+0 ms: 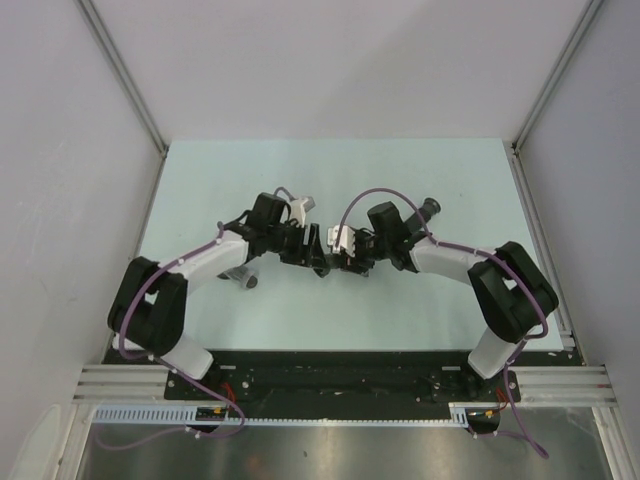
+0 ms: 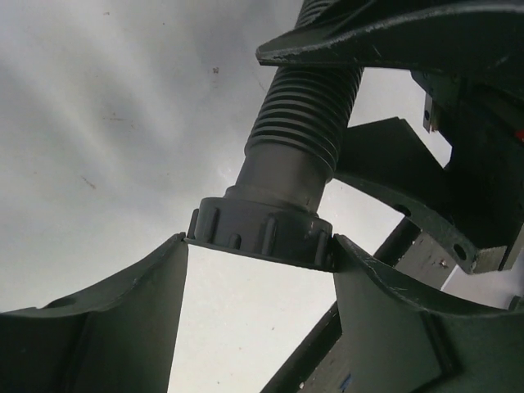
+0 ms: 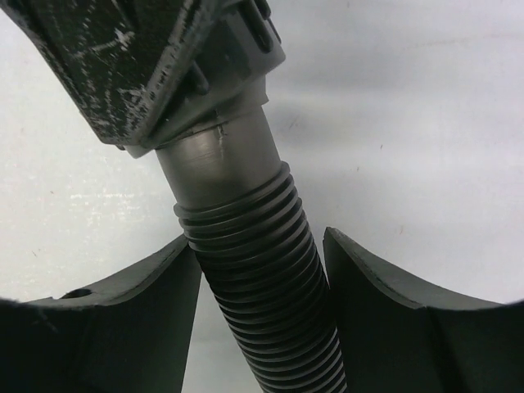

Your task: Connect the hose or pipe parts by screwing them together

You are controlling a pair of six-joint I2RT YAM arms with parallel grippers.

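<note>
A black ribbed hose (image 2: 307,106) hangs between my two grippers over the middle of the table. In the left wrist view its notched grey collar (image 2: 262,225) sits wedged between both fingertips of my left gripper (image 2: 260,240), which is shut on it. My right gripper (image 3: 260,239) is closing on the ribbed part of the hose (image 3: 262,286) just below the smooth neck. In the top view the left gripper (image 1: 310,248) and right gripper (image 1: 342,252) nearly meet. A short grey fitting (image 1: 246,279) lies on the table under my left forearm.
The pale green table (image 1: 330,170) is boxed in by white walls and metal rails (image 1: 540,230). Purple cables (image 1: 375,195) loop over both arms. The right gripper's fingers (image 2: 393,37) crowd the left wrist view.
</note>
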